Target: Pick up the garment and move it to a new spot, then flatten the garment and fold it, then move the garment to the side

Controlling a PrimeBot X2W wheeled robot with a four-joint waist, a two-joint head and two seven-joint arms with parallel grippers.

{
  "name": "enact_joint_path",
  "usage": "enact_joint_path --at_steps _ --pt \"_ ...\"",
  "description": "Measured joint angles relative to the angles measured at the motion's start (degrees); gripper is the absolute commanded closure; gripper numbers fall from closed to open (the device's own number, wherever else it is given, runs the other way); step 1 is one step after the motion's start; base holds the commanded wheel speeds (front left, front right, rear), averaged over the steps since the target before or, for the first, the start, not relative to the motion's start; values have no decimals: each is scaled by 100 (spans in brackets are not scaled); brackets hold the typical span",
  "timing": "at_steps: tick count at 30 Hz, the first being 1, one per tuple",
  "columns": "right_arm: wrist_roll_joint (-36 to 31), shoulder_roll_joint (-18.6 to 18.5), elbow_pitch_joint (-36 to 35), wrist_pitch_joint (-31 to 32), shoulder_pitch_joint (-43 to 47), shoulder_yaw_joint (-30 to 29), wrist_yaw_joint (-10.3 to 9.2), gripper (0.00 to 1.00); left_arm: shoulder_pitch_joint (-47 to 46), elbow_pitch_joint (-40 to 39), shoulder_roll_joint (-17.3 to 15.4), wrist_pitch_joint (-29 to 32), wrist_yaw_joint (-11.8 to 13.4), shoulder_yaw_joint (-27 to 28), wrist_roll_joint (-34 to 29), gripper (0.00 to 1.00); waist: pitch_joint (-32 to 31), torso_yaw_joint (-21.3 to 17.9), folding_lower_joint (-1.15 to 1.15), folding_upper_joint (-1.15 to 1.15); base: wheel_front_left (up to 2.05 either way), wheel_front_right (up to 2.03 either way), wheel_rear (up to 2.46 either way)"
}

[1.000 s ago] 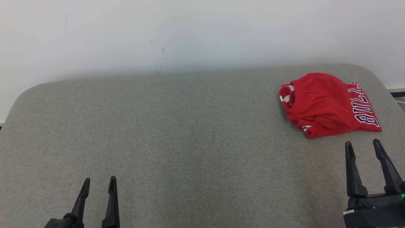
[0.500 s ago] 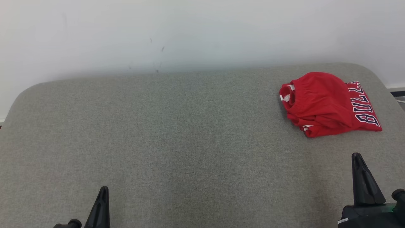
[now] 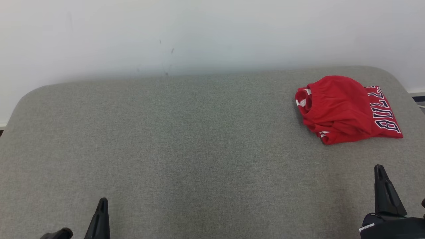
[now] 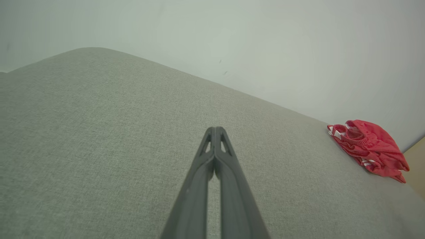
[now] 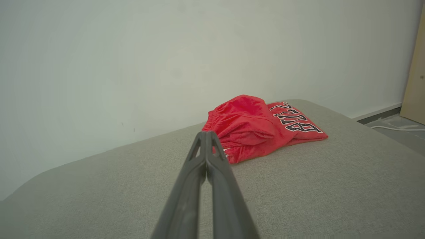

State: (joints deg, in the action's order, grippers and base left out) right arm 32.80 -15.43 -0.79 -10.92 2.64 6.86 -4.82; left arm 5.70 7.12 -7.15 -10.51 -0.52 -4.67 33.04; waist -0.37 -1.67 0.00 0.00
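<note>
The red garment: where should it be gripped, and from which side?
Probably grip the near edge of the red garment, where the folded layers stack thick above the grey surface. Come from the robot's side with the right pincer, which is nearest; it is shut and must open first.

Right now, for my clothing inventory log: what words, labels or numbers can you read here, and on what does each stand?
"BULL": dark, white-edged block letters on the red garment, along its edge; the letters after that curl into the fold and cannot be read.
No other text is legible.
</note>
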Motion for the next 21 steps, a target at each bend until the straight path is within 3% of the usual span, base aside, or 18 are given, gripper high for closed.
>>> enact_joint_path --at_steps 21 --pt "1471 318 452 469 -214 -375 285 100 -234 235 112 446 -156 244 1449 100 11 42 0 0 0 0 0"
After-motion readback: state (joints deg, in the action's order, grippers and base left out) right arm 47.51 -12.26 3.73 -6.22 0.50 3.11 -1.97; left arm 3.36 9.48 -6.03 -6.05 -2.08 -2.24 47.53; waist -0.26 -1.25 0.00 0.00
